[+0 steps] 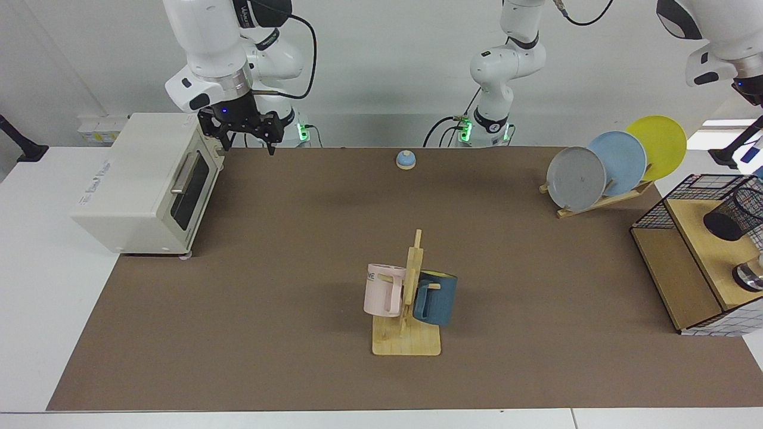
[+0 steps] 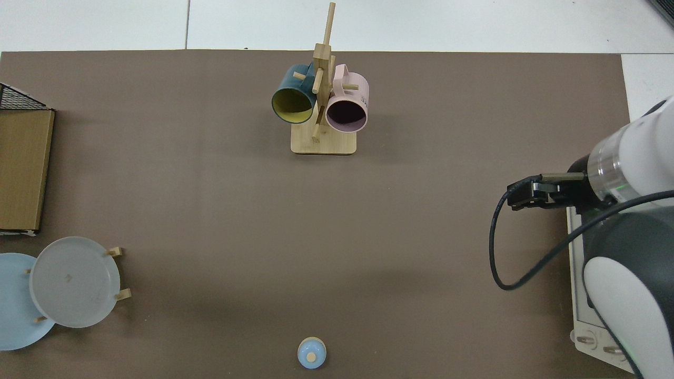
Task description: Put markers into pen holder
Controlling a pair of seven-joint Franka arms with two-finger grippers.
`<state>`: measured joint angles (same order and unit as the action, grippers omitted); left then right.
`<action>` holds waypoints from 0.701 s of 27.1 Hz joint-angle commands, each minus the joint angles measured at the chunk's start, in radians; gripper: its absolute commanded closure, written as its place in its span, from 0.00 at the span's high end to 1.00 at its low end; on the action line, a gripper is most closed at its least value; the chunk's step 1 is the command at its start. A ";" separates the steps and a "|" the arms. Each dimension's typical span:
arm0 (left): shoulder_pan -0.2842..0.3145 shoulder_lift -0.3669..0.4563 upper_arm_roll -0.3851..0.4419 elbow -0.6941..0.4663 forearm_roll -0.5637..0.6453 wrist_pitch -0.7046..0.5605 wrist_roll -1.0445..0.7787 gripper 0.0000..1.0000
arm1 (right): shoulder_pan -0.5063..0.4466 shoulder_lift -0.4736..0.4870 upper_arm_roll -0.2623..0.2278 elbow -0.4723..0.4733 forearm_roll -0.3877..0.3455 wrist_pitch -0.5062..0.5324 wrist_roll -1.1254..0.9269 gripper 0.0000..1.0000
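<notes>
Pen holder [image 1: 737, 215]: far right, on wooden shelf [image 1: 709, 250]. Marker: in left gripper. Left gripper [image 1: 754, 89]: above holder, cropped, holding marker. Right gripper [image 1: 245, 136]: beside toaster oven [image 1: 140, 179], jaws apart

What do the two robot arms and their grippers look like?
Both arms are glossy white with rounded dark grey joint caps and a silver ring at the wrist. The right gripper is black with two angular fingers and a small blue light above it. A black cable loops along the right arm. The left gripper is mostly cut off at the frame edge; the blue end of a held marker shows there.
</notes>
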<state>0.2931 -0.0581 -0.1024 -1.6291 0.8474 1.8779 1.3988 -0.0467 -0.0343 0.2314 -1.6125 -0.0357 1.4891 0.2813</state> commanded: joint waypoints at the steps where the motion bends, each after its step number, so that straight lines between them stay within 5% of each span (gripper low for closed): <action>1: 0.030 0.040 -0.006 0.044 0.056 0.030 0.094 0.00 | -0.025 -0.070 0.014 -0.101 0.007 0.011 -0.036 1.00; 19: 0.179 0.225 0.020 0.083 0.133 0.236 0.207 0.00 | -0.047 -0.088 0.014 -0.139 0.049 0.046 -0.014 1.00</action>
<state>0.4428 0.1153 -0.0726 -1.5865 0.9509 2.0934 1.5880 -0.0602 -0.0931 0.2328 -1.7124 -0.0189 1.5022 0.2813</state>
